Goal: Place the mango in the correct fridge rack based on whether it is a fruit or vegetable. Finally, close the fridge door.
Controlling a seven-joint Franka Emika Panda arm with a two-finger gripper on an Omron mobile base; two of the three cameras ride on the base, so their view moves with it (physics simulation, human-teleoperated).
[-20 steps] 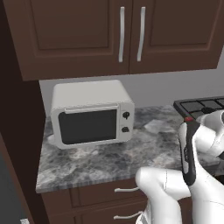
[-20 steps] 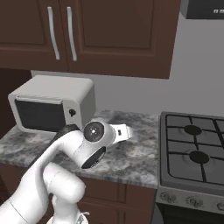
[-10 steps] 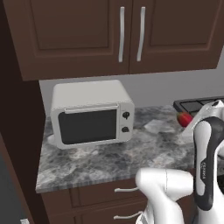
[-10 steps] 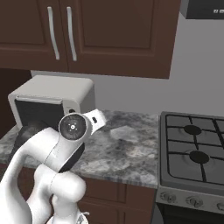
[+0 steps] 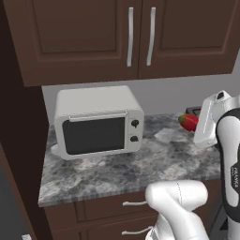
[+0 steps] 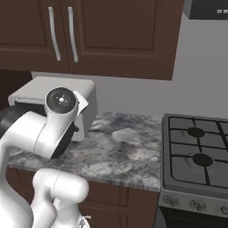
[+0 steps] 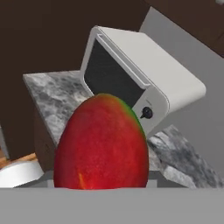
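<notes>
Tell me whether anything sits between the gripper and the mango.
Nothing does. The mango sits right at the gripper in the hand view, above the counter, with the microwave behind it. The fingers themselves are hidden, so contact can't be confirmed.

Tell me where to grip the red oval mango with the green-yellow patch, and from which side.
Grip the red oval mango across its narrow middle, one finger on each long flank, coming end-on along its long axis. It tapers toward the far tip, so the widest belly gives the surest seat. In the hand view it already sits upright right in front of the camera.
</notes>
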